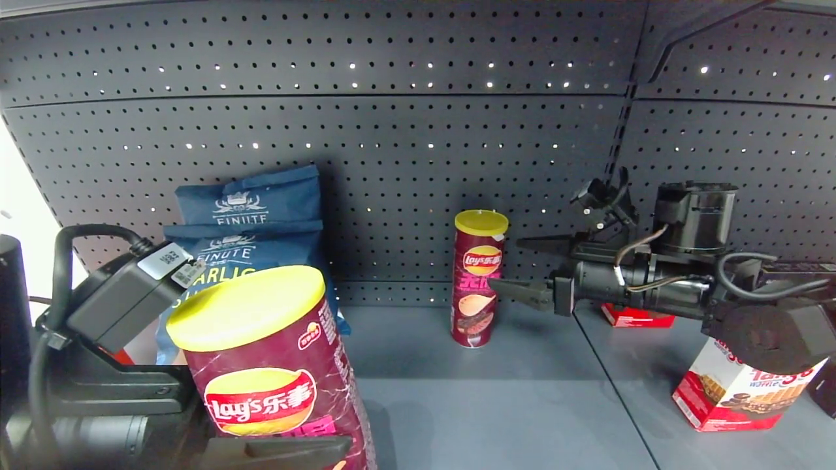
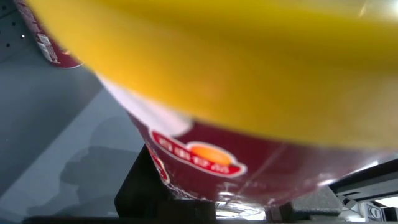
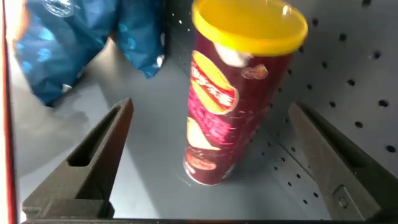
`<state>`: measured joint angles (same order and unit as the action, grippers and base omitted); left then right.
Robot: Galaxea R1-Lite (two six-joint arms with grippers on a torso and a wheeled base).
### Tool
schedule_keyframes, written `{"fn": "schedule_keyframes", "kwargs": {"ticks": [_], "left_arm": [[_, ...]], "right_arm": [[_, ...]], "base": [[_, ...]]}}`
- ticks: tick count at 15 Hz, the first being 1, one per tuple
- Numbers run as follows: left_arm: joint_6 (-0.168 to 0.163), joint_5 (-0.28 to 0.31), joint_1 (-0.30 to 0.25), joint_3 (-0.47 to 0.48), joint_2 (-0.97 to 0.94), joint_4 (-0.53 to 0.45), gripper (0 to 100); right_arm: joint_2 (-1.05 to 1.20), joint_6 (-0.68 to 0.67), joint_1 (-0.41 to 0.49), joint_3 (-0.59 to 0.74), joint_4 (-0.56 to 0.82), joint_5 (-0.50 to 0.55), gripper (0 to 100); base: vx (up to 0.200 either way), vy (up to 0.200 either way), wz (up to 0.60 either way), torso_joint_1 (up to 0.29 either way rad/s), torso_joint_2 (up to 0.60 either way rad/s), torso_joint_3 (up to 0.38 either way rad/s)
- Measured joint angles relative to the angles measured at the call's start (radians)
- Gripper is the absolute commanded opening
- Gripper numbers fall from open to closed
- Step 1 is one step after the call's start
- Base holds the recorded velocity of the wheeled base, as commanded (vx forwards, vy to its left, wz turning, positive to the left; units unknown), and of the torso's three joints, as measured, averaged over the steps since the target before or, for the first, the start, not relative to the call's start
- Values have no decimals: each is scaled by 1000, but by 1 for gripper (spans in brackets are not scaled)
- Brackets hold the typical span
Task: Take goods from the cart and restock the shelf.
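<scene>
Glossy maroon can (image 1: 261, 398), yellow-lidded, is clamped in left jaws; right jaws gape near an upright twin can (image 1: 477, 287).

You have two maroon chip cans, yellow lids on. Far can (image 1: 479, 281) — upright on the grey shelf (image 1: 522, 405), close to the pegboard back (image 1: 392, 163). Near can (image 1: 268, 372) — held up at your left, leaning slightly, label facing you.
</scene>
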<state>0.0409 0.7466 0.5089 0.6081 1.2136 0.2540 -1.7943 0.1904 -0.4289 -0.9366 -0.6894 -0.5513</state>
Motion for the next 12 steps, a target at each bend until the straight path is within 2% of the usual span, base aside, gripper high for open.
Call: {"fn": "schedule_keyframes", "kwargs": {"ticks": [5, 12], "left_arm": [[0, 0, 0, -3, 0, 0, 0], [0, 0, 0, -5, -1, 0, 0]], "right_arm": [[-65, 0, 4, -14, -41, -68, 100], [-147, -2, 26, -40, -59, -107, 100]], "base": [[0, 0, 0, 0, 0, 0], [0, 0, 0, 0, 0, 0]]}}
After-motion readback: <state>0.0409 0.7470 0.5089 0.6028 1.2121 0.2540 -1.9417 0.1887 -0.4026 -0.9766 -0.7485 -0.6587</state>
